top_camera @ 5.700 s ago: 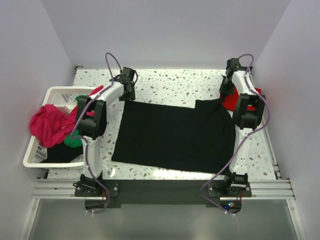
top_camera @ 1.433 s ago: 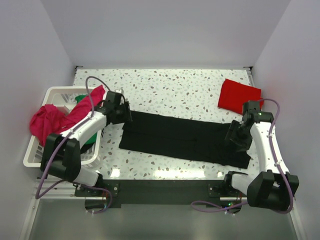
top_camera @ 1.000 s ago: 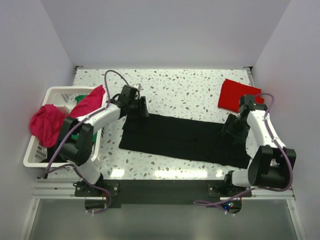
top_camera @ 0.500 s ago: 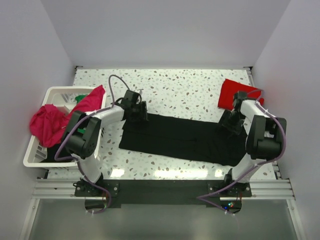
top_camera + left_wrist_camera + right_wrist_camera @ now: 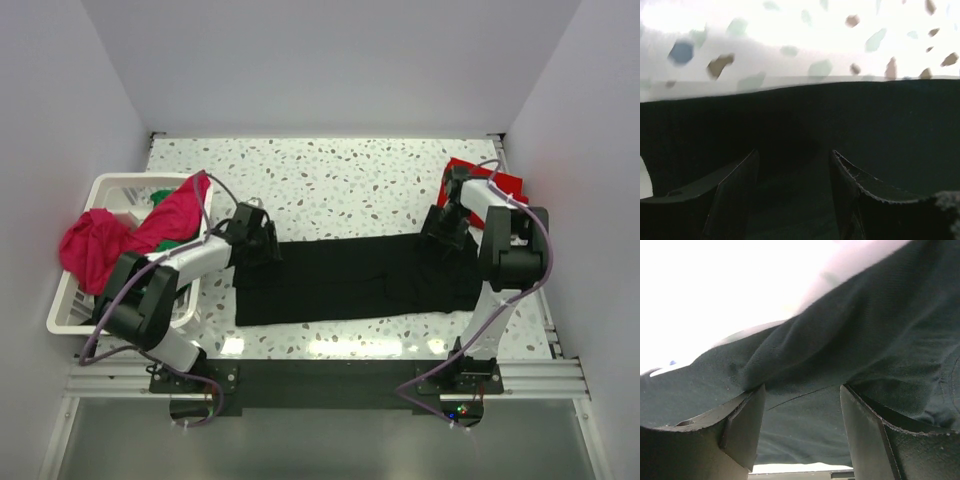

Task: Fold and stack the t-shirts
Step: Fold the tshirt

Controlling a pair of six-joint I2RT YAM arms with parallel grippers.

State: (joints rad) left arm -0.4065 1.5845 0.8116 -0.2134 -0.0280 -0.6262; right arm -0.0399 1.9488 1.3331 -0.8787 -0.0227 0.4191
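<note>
A large black t-shirt [image 5: 350, 280] lies folded into a long strip across the middle of the table. My left gripper [image 5: 262, 241] is low over the strip's far left corner. In the left wrist view its jaws [image 5: 795, 155] stand open, with black cloth [image 5: 865, 115] under and between them. My right gripper [image 5: 440, 232] is at the strip's far right end, also open [image 5: 802, 390], and a fold of the black cloth [image 5: 850, 330] bunches at its fingertips. A folded red t-shirt [image 5: 497, 183] lies at the far right, partly behind the right arm.
A white slatted basket [image 5: 110, 183] stands at the left edge. A magenta-pink t-shirt [image 5: 95, 250] hangs over its rim and a green one [image 5: 160, 195] lies inside. Speckled tabletop [image 5: 340, 180] shows behind the black strip. Walls close in on three sides.
The black strip lay slanted and now lies nearly level, its right end pulled back and left. The left gripper came nearer along the left end. The right gripper moved back and left.
</note>
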